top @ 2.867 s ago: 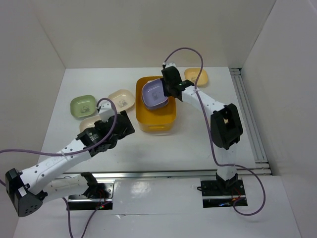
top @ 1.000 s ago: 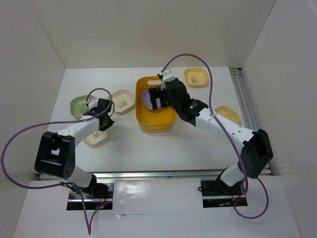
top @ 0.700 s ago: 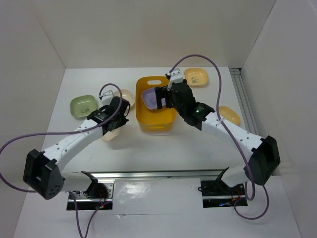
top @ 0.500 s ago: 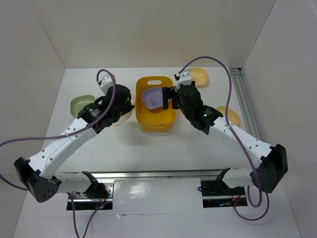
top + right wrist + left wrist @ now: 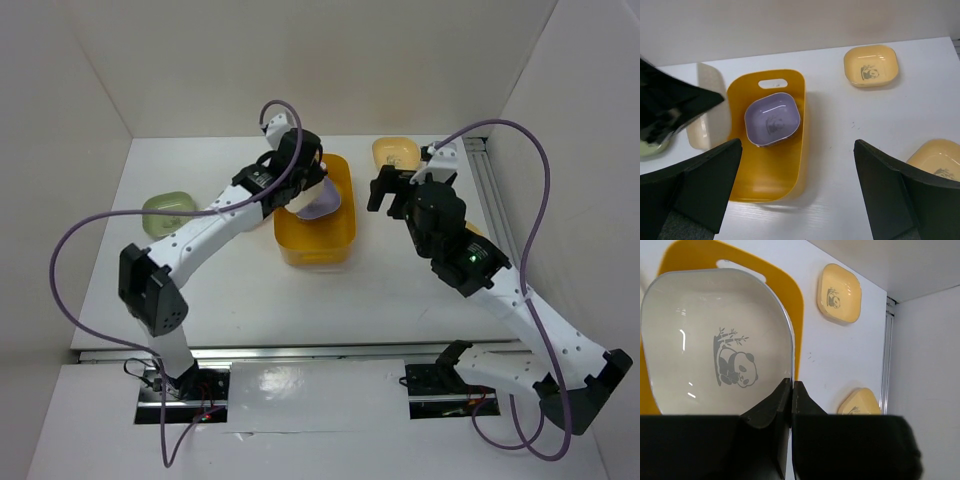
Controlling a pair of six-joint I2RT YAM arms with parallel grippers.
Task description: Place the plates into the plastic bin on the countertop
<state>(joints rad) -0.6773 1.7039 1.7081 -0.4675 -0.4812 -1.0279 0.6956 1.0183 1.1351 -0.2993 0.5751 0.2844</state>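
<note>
Six plates were in sight. The left gripper (image 5: 791, 390) had its fingers pressed tight on the thin edge of the cream plate (image 5: 715, 340), the one with a panda in the middle. It held that plate up in the air, tipped steeply, by the far left rim of the plastic bin (image 5: 315, 245). I could not tell how high above the rim it hung.

The lilac plate (image 5: 772, 119) lay flat inside the bin, at the far end by the slot handle. The near half of the bin's floor showed plain orange, with room for more.

The right gripper (image 5: 798, 145) hung just to the right of the bin, above the white countertop (image 5: 200, 290). Its fingers stood wide apart with nothing between them.

A yellow plate (image 5: 871, 65) sat at the far right, close to the back wall and well apart from the bin. A wide strip of white countertop lay between them. A second yellow plate (image 5: 940, 160) sat nearer on the right side. From above, the right arm covered most of it.

The green plate (image 5: 165, 210) sat on the left, near the side wall (image 5: 80, 120) and well apart from the bin. The left arm crossed over its near edge. White countertop lay open in front of the bin, all the way to the arm bases.
</note>
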